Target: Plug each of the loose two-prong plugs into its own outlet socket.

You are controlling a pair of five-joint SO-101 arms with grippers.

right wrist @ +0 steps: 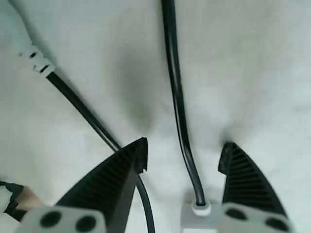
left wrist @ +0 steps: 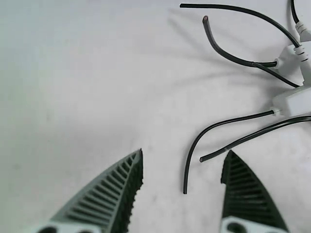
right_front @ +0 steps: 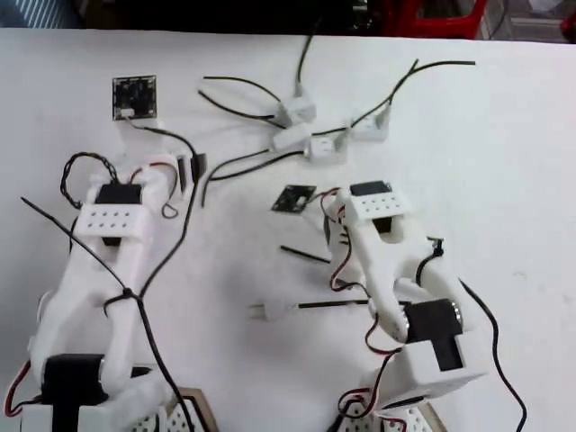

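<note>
My left gripper (left wrist: 182,153) is open over bare table. Two loose black cable ends (left wrist: 194,160) lie just beyond its fingertips. In the high view it (right_front: 191,169) sits left of a cluster of white sockets and plugs (right_front: 310,135) with black cables. My right gripper (right wrist: 184,145) is open and straddles a black cable (right wrist: 176,97) that runs into a white socket (right wrist: 197,213) low between its fingers. A second cable leads to a white plug (right wrist: 35,59) farther off. One loose two-prong plug (right_front: 270,310) lies on the table left of the right arm.
A small black circuit board (right_front: 135,97) lies at the back left and another (right_front: 294,198) lies near the right arm's wrist. A short black cable piece (right_front: 306,255) lies between the arms. The table's far edge (right_front: 288,34) runs behind the cluster.
</note>
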